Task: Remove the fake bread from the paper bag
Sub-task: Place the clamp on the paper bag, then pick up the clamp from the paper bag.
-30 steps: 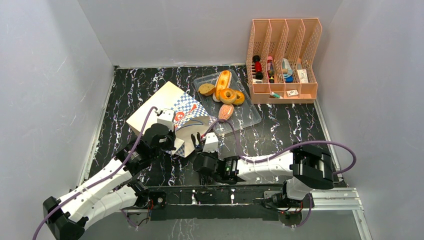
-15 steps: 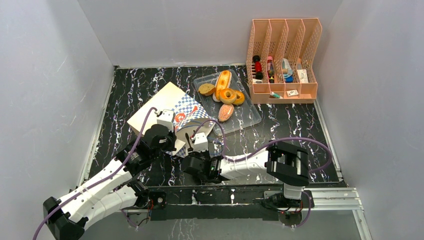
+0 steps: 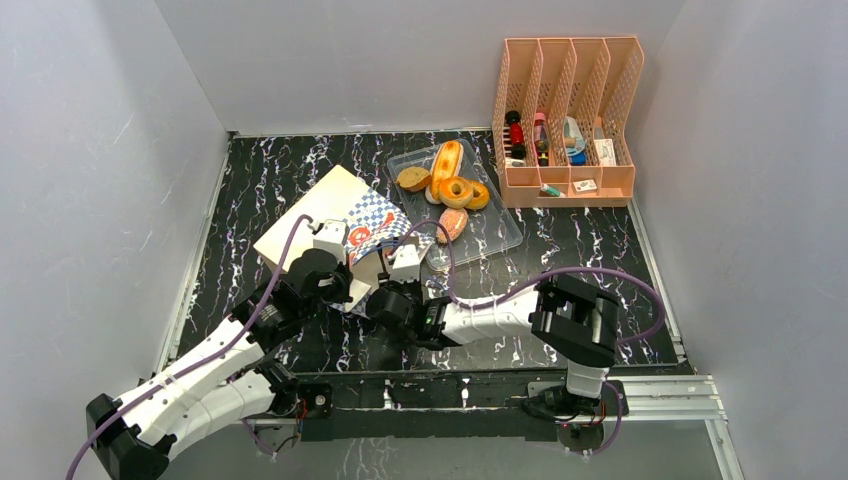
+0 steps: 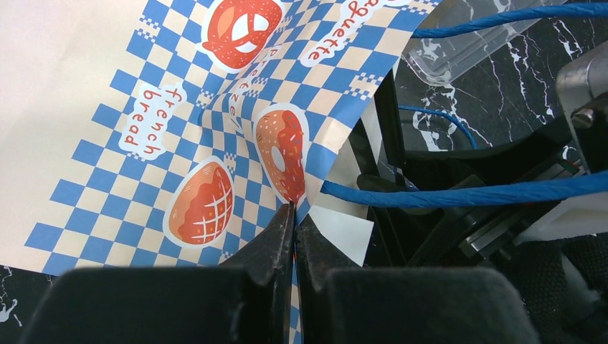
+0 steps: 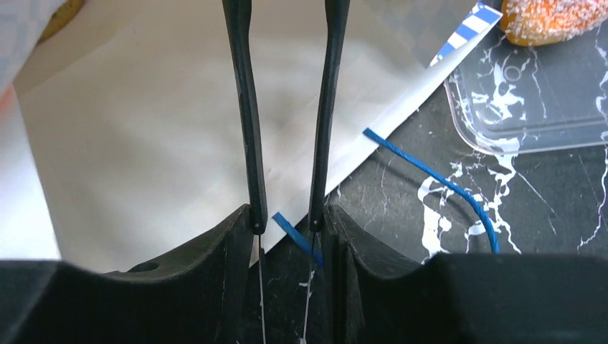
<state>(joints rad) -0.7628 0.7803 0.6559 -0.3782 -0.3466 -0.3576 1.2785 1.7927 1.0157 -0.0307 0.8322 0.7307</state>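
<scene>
The paper bag (image 3: 325, 212) lies on its side left of centre, its mouth facing right. My left gripper (image 3: 349, 287) is shut on the checkered rim of the bag (image 4: 143, 129), pinching it at the fingertips (image 4: 295, 215). My right gripper (image 3: 386, 277) is open, and its thin fingers (image 5: 244, 107) reach into the bag's pale interior (image 5: 143, 129) with nothing between them. A long bun (image 3: 447, 158), brown roll (image 3: 413, 179), ring donut (image 3: 458, 190) and reddish bun (image 3: 452, 224) lie on the clear tray (image 3: 495, 225). A tan patch (image 5: 63, 16) shows deep in the bag; I cannot tell what it is.
Blue cord handles (image 4: 466, 193) trail from the bag's mouth over the black marbled table (image 3: 560, 260). The clear tray's corner (image 5: 530, 107) lies just right of my right gripper. A pink file rack (image 3: 565, 125) with small items stands at the back right. Grey walls enclose the table.
My right gripper has moved forward, from in front of the bag into its mouth. My left gripper has kept its hold on the rim.
</scene>
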